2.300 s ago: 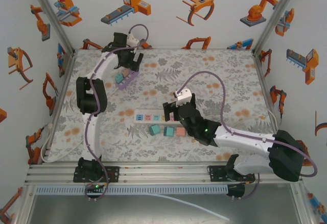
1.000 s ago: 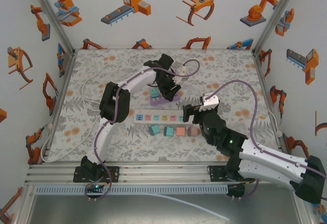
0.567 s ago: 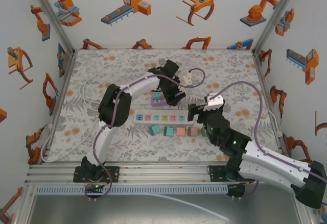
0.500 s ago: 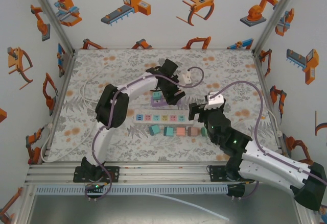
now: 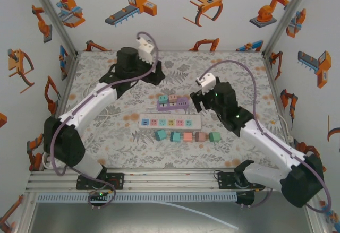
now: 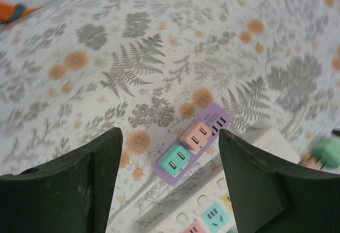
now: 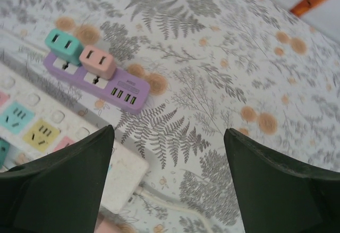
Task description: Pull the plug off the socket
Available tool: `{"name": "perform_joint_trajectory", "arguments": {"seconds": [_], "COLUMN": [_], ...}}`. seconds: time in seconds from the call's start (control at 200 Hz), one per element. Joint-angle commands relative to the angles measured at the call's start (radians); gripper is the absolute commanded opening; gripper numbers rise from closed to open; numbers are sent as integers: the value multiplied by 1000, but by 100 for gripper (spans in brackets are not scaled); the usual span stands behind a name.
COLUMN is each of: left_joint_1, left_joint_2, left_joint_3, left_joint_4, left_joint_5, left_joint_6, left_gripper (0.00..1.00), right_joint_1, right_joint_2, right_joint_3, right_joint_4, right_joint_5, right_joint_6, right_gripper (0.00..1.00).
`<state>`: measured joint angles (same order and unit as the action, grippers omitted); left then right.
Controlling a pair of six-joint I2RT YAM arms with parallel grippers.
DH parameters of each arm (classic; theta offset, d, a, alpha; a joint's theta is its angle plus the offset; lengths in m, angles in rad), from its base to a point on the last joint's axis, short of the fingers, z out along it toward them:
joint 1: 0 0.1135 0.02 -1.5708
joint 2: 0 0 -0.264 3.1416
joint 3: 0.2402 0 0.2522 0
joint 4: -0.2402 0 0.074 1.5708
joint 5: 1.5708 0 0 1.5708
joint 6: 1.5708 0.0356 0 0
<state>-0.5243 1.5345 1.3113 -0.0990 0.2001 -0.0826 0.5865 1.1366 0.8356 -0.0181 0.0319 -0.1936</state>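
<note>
The purple socket strip (image 5: 179,104) lies on the floral table behind the white power strip (image 5: 167,122). A teal plug (image 5: 163,100) and a pink plug (image 5: 173,98) sit in it side by side. My left gripper (image 5: 153,72) hovers open to the back left of it, holding nothing. The left wrist view has the teal plug (image 6: 175,160) and pink plug (image 6: 195,136) between its spread fingers (image 6: 79,190). My right gripper (image 5: 196,102) hangs open just right of the strip's end, also empty. Its wrist view shows the purple strip (image 7: 114,87), teal plug (image 7: 59,42) and pink plug (image 7: 98,60) ahead to the left.
Several loose plugs lie in a row in front of the white strip, from a teal one (image 5: 160,135) to a green one (image 5: 214,136). The white strip's cable (image 7: 175,204) runs off under my right gripper. Metal frame posts and printed walls enclose the table.
My left gripper has lifted away from the purple strip. My right gripper has risen a little and swung back beside the strip's right end.
</note>
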Motion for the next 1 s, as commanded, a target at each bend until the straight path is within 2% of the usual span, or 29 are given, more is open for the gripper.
{"name": "perform_joint_trajectory", "arguments": {"seconds": [0.0, 0.13, 0.25, 0.406, 0.531, 0.671, 0.881, 0.996], "left_joint_1": [42, 91, 99, 101, 100, 101, 91, 87], "left_joint_2": [-53, -85, -76, -27, 38, 113, 213, 242], "left_joint_3": [-108, -208, -269, -307, -302, -300, -241, -232], "left_joint_4": [17, -8, -18, -32, -11, 57, 41, 63], "left_joint_5": [-61, -102, -117, -135, -80, -10, -14, 22], "left_joint_6": [-288, -378, -388, -376, -356, -394, -376, -376], "left_gripper": [68, 67, 67, 67, 65, 64, 61, 60], "right_joint_1": [-2, -1, -1, -1, -1, -8, -13, -13], "right_joint_2": [112, 275, 420, 558, 654, 739, 842, 879], "right_joint_3": [122, 295, 440, 539, 595, 652, 734, 752], "right_joint_4": [-111, -262, -424, -471, -477, -480, -522, -528], "right_joint_5": [-253, -387, -479, -531, -528, -555, -602, -596], "right_joint_6": [-280, -488, -669, -805, -875, -902, -897, -892], "right_gripper": [73, 72, 71, 71, 70, 66, 54, 52]}}
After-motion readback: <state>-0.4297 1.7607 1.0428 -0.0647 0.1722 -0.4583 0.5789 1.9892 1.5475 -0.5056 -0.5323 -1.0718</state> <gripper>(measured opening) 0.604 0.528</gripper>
